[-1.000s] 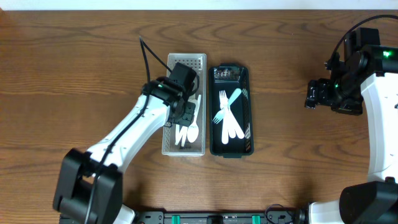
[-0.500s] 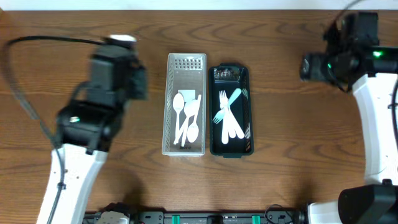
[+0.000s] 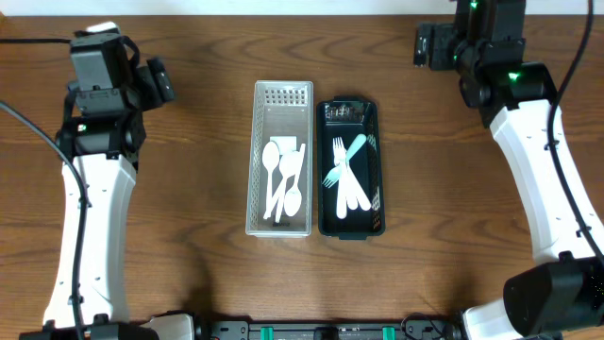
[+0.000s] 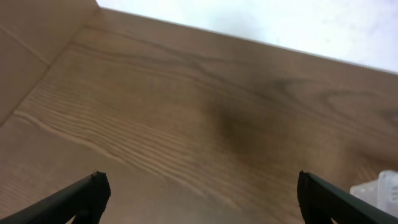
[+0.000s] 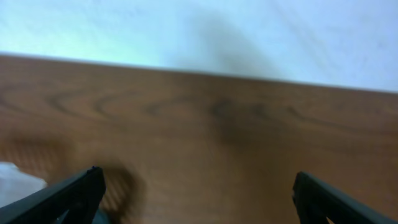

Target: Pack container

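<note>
black container (image 3: 323,210) | rectangular plastic | white and teal forks (image 3: 349,185) inside

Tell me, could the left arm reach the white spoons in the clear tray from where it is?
Probably yes. The left gripper is open and empty, the white spoons lie uncovered in the clear tray, and nothing stands between.

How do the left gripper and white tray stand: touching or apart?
Apart. Overhead view: the left gripper sits far left of the white tray, table between.
</note>
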